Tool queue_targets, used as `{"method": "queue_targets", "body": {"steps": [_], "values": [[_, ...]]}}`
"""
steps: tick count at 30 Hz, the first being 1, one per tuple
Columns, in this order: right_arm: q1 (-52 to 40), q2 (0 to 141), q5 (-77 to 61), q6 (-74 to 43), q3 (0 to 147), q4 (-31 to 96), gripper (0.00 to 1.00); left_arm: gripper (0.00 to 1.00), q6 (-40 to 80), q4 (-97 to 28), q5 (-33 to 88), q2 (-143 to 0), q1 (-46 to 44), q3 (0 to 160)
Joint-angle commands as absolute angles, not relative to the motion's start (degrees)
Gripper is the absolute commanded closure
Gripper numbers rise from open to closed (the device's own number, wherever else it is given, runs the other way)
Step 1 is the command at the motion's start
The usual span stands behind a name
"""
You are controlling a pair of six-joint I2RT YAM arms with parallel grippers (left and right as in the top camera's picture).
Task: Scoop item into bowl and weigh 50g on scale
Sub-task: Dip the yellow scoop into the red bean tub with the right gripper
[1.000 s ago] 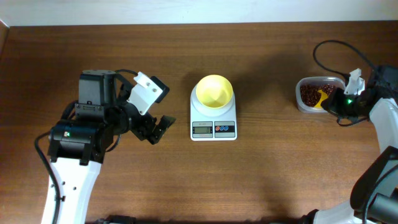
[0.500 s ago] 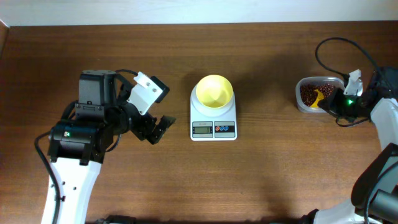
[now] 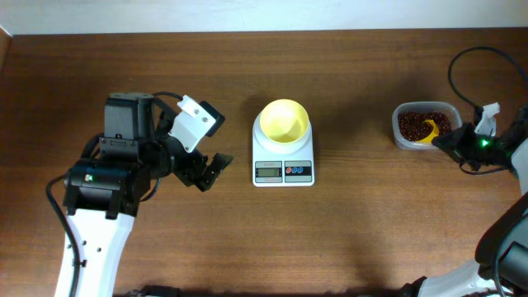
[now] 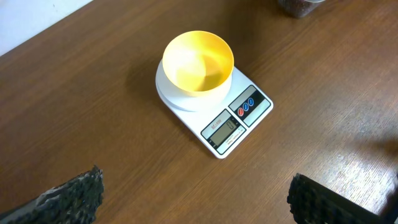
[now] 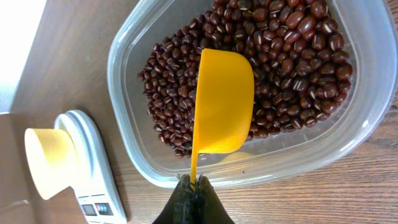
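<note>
The pale yellow bowl point(image 3: 285, 120) sits empty on the white scale point(image 3: 283, 161) at the table's middle; both show in the left wrist view, bowl point(image 4: 198, 62) and scale point(image 4: 239, 118). The red-brown beans point(image 5: 292, 43) fill a clear tub point(image 3: 402, 136) at the right. My right gripper point(image 5: 194, 185) is shut on the handle of an orange-yellow scoop point(image 5: 222, 102), whose cup hangs over the beans with its back toward the camera. In the overhead view the right gripper point(image 3: 454, 140) is at the tub's right edge. My left gripper point(image 3: 210, 172) is open and empty, left of the scale.
The tub's rim point(image 5: 261, 171) lies just ahead of the right fingers. The bowl point(image 5: 53, 162) and scale point(image 5: 93, 168) also show at the left of the right wrist view. A pale wall runs along the table's far edge.
My right arm has drawn back to the right, pulling the scoop toward the tub's right side. The left arm, bowl and scale have not moved.
</note>
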State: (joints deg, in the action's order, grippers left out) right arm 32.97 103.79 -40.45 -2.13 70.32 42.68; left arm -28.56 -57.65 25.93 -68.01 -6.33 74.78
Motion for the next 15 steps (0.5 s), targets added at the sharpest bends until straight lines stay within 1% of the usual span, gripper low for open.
{"method": "queue_targets", "body": {"steps": [1,5,15], "values": [[34.2,104.3,-44.6,-2.2,70.3,42.7,0.96,0.01,-29.5,-57.6,25.7,-67.8,-6.1,75.8],[36.1,104.3,-49.6,-2.2,70.3,42.7,0.96,0.01,-29.5,-57.6,25.7,-67.8,-6.1,75.8],[36.5,104.3,-51.3,-2.2,70.3,43.0,0.96,0.01,-29.5,-57.6,25.7,-67.8,-6.1,75.8]]}}
